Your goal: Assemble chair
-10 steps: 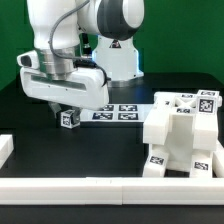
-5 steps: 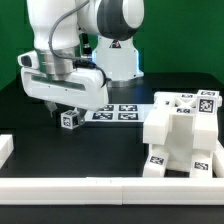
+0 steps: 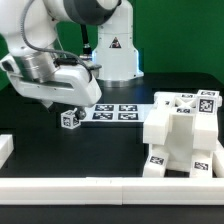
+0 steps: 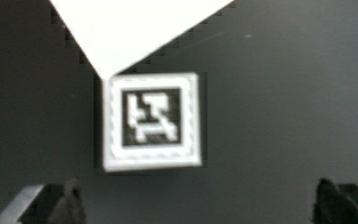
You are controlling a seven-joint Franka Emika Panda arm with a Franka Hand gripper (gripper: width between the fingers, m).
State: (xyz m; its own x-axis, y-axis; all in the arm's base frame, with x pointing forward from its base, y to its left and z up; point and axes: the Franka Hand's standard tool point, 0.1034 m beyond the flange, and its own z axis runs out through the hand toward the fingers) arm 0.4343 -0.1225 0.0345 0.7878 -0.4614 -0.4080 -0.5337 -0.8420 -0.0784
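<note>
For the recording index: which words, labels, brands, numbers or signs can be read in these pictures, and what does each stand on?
No words, brand names or numbers are readable.
Black-and-white square tags, patterns only: on the small block, on the marker board, and on the assembled chair structure.
Triangular sign on the robot base: too small to read.
Wrist view: one tag, blurred, a pattern and no text.

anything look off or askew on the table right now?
Nothing damaged or spilled. One small tagged block stands alone on the black table, apart from the assembled chair structure at the exterior view's right. The tool hangs open just above it, tilted. The block looks upright.
</note>
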